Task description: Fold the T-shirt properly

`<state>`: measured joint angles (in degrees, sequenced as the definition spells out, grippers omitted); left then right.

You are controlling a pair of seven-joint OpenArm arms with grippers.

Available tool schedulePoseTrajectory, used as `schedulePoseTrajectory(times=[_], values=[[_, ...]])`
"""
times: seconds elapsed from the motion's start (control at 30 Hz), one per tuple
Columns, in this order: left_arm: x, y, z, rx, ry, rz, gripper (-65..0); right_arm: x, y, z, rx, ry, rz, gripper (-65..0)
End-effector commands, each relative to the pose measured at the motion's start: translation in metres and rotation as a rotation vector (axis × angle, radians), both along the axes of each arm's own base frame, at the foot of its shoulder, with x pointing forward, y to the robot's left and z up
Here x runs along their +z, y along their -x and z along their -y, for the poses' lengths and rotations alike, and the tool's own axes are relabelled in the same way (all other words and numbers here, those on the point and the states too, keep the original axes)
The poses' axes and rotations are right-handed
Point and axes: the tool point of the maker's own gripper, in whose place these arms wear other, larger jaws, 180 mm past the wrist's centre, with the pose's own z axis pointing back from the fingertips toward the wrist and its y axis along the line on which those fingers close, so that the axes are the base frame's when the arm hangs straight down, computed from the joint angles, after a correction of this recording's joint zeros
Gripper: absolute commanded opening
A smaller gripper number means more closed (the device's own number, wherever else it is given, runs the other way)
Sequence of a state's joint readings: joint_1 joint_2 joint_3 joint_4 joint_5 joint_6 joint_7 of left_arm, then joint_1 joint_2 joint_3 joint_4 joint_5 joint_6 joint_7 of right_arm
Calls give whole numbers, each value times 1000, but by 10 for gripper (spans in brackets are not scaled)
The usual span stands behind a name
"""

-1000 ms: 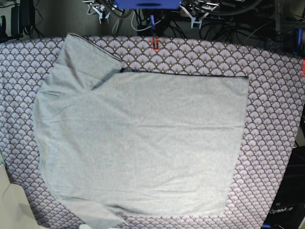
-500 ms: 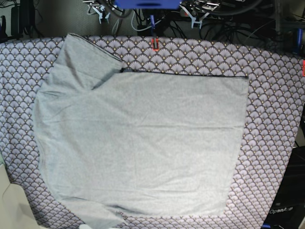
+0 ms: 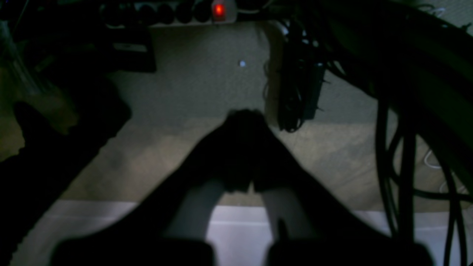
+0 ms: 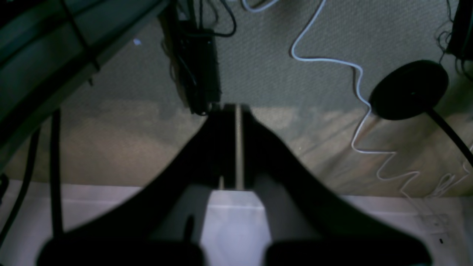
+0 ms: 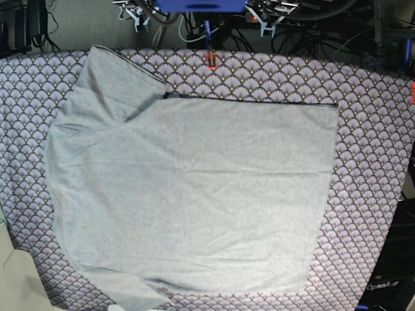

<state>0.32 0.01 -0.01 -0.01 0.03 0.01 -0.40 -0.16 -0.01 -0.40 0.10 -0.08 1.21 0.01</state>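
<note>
Folding is barely under way, as I judge it: the T-shirt (image 5: 188,194) lies spread across most of the patterned tabletop (image 5: 376,162), plain pale grey, one sleeve angled up at the far left and another poking out at the near left edge. My left gripper (image 3: 242,151) and right gripper (image 4: 231,147) both hang off the cloth, pressed together and empty, so next I need to reach in and pinch an edge.

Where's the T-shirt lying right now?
In the base view, the T-shirt lies spread flat across the middle of the patterned tablecloth, one sleeve pointing to the upper left corner and its straight edge toward the view's right.
</note>
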Motion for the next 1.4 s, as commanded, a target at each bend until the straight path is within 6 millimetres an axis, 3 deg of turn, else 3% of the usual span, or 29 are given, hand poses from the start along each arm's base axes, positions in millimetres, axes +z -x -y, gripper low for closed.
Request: schedulePoseTrajectory(times=[0.0, 0.43, 0.53, 0.87, 0.93, 1.17, 1.37], values=[[0, 3, -1, -6, -3, -7, -648, 0, 1, 3, -7, 17, -2, -650], [0, 3, -17, -7, -28, -7, -648, 0, -1, 2, -8, 15, 3, -650], [0, 3, -17, -7, -28, -7, -648, 0, -11, -2, -7, 9, 18, -650], [1, 8, -22, -9, -33, -1, -650, 0, -5, -1, -5, 10, 3, -650], [1, 4, -19, -9, -27, 42, -650, 1, 13, -1, -10, 14, -14, -650], [7, 12, -14, -14, -8, 188, -650, 8, 29, 15, -6, 47, 193, -650], [14, 14, -18, -21, -8, 288, -650, 23, 28, 33, 9, 78, 374, -650]])
